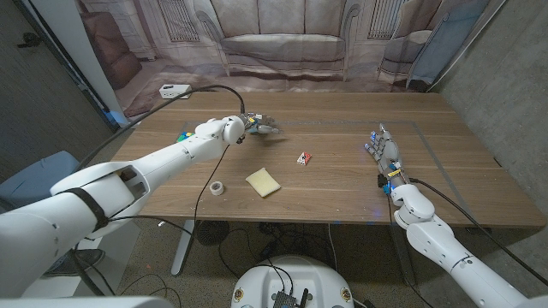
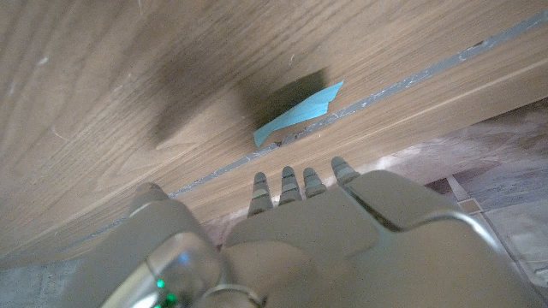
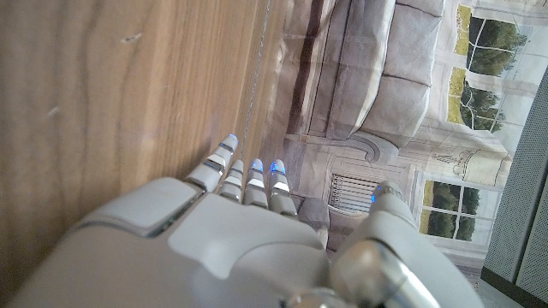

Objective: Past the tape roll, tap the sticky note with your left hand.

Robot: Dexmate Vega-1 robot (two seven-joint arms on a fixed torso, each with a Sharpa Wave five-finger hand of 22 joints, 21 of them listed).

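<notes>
My left hand (image 1: 257, 126) is stretched out over the far middle of the table, fingers extended and holding nothing. In the left wrist view a blue sticky note (image 2: 295, 115) lies on the wood just beyond the fingertips (image 2: 291, 184), inside the hand's shadow and beside a grey tape line; I cannot tell whether the fingers touch it. A white tape roll (image 1: 217, 188) sits near the front edge, with a yellow sticky note (image 1: 263, 181) to its right. My right hand (image 1: 383, 150) stands on the right side, fingers apart and empty.
A small red and white packet (image 1: 304, 158) lies at mid-table between the hands. A white power strip (image 1: 174, 90) sits at the far left corner. A small blue-green item (image 1: 182, 134) lies by the left edge, under my left arm.
</notes>
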